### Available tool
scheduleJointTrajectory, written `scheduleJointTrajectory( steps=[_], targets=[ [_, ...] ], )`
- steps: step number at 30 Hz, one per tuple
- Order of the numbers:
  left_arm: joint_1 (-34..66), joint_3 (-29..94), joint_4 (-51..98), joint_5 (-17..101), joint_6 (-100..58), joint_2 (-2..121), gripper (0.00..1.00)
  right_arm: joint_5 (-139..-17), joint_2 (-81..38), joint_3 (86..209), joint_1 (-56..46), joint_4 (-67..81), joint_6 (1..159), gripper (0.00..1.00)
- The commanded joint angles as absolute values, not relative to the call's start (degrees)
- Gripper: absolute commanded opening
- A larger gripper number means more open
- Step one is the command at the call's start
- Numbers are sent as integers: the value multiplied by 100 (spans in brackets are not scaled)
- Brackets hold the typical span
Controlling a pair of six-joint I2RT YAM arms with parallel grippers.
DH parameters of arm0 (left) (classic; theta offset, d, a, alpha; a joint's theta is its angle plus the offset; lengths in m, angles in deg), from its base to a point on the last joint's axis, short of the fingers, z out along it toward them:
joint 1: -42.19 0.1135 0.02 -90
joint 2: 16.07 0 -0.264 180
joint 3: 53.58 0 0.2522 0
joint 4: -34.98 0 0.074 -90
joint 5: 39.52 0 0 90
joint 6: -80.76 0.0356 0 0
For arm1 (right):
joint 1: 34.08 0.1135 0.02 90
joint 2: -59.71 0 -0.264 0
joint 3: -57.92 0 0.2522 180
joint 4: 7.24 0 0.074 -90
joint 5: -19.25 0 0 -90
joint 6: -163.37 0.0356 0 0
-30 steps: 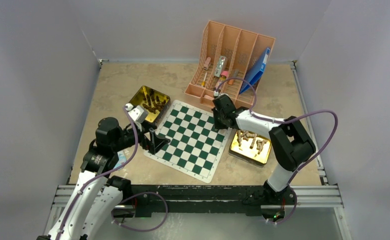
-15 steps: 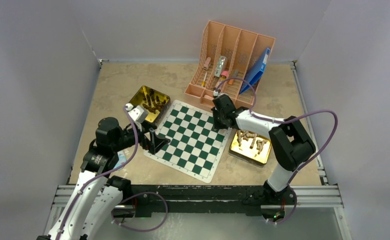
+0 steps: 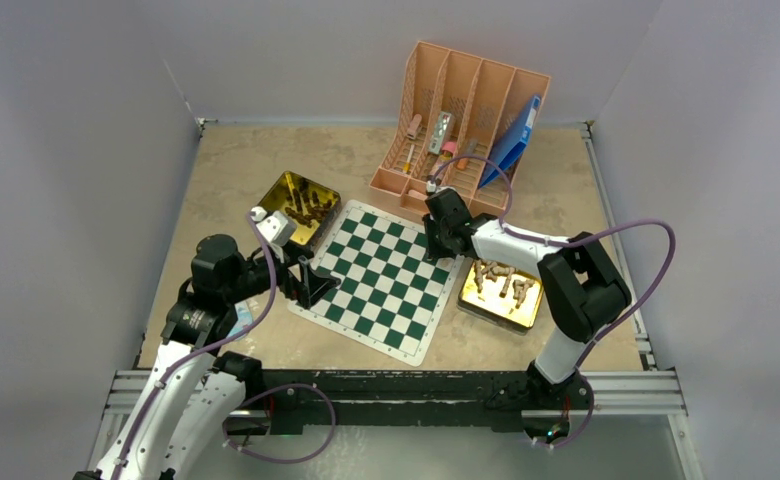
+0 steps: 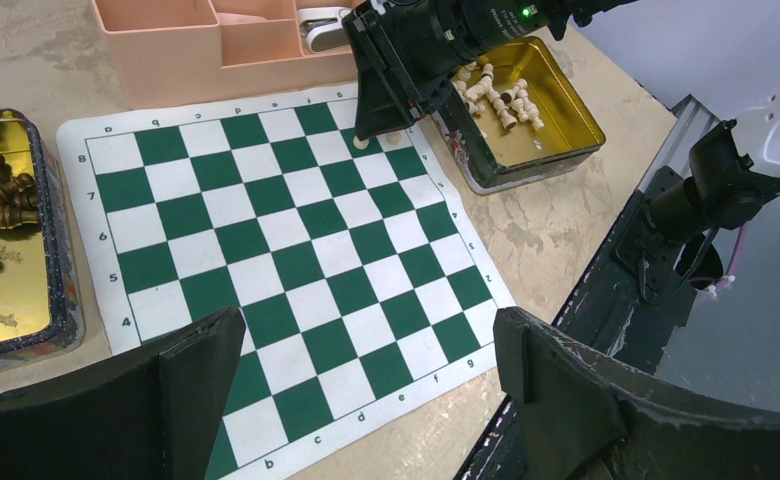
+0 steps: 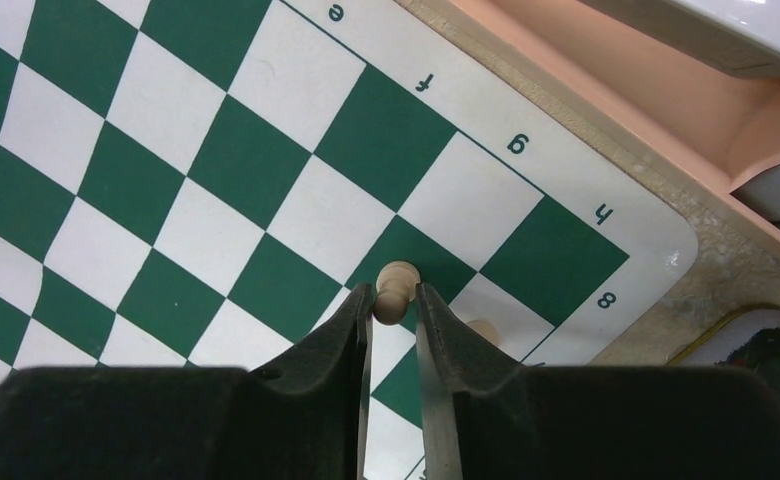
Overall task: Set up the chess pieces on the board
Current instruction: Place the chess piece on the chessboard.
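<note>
The board [image 3: 381,280] is a green and white checked mat in the middle of the table. My right gripper [image 5: 394,290] is low over its far right corner. Its jaws are slightly parted on either side of a pale tan pawn [image 5: 398,275] that stands on a green square. A sliver of gap shows beside the pawn's head. A second pale pawn [image 5: 482,328] stands one square over, partly behind the right finger. The left wrist view shows both pawns [image 4: 362,143] under the right gripper [image 4: 381,125]. My left gripper [image 4: 366,330] hangs wide open and empty above the board's [image 4: 296,230] near left edge.
A gold tin [image 3: 501,285] of loose pale pieces lies right of the board. Another gold tin [image 3: 301,200], with dark pieces, lies at its far left. A pink desk organiser [image 3: 461,120] with markers and a blue folder stands just behind the right gripper.
The right jaws have eased slightly apart around the pale pawn. Neither arm has visibly shifted.
</note>
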State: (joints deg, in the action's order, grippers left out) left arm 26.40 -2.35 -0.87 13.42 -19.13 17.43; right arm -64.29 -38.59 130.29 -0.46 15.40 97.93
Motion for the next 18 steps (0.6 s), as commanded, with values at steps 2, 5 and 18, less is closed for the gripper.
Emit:
scheduleJointTrajectory(
  steps=[2,5,18],
  targets=[
    [2637,-124,22,1278,-1856,1707,96,-6384,-3840,13256,-80,1536,9749,26],
    [2638,-124,29,1278,-1856,1701,96,-6372,-3814,13268,-85,1561,9746,28],
    [2637,-124,16,1291,-1856,1689,96,-6250,-3387,13525,-85,1990,9813,29]
  ],
)
